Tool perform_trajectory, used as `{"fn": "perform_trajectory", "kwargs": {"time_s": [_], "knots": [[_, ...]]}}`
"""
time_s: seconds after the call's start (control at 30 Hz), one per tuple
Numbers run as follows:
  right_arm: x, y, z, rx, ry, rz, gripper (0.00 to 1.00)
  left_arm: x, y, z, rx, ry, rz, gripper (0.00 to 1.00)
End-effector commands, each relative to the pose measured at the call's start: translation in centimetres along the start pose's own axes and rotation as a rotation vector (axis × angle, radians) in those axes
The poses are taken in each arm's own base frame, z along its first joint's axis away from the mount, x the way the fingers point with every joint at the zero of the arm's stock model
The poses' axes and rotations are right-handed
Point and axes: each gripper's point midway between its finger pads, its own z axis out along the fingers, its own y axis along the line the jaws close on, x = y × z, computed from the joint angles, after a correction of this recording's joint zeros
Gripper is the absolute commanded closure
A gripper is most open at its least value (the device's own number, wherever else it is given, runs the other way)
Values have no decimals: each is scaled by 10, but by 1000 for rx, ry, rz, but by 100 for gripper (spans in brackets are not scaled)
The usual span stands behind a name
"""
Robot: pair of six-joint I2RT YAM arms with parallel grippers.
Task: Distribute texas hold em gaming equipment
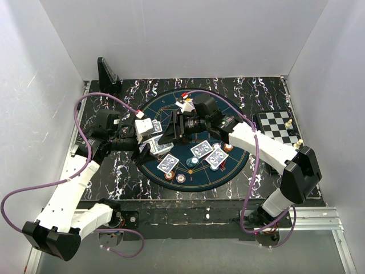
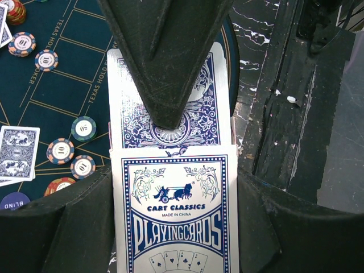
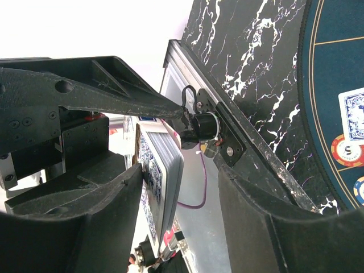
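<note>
Robotics lab cell: white panel walls (image 1: 182,34) enclose the marbled table (image 1: 268,91).

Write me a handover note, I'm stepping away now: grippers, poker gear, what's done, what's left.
Left gripper: shut on the card box, over the mat's left edge.
Right gripper: open, jaws either side of the deck poking from the box, not clamped.
Done: cards face down and chips already on the mat.
Left: probably draw the next card and keep dealing.
</note>
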Motion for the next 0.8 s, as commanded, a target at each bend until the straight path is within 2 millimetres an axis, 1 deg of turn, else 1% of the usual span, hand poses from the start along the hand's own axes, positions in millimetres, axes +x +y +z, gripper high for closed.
{"fn": "perform_trajectory", "kwargs": {"time_s": [0.0, 0.27, 0.43, 0.53, 0.63, 0.77], "knots": [[-7, 12, -5, -26, -30, -32, 39, -27, -4, -9, -5, -74, 62, 98], [-19, 4, -25, -1, -87, -28, 43, -28, -5, -11, -9, -81, 60, 98], [-22, 3, -30, 3, -97, -30, 46, -30, -4, -11, -9, -85, 56, 98], [-22, 3, -32, 5, -99, -30, 51, -30, -4, -11, -10, -84, 57, 98], [-23, 1, -35, 21, -106, -34, 53, -28, -5, -10, -9, -81, 55, 98], [-26, 1, -45, 43, -132, -50, 58, -27, -5, -10, -10, -81, 55, 98]]}}
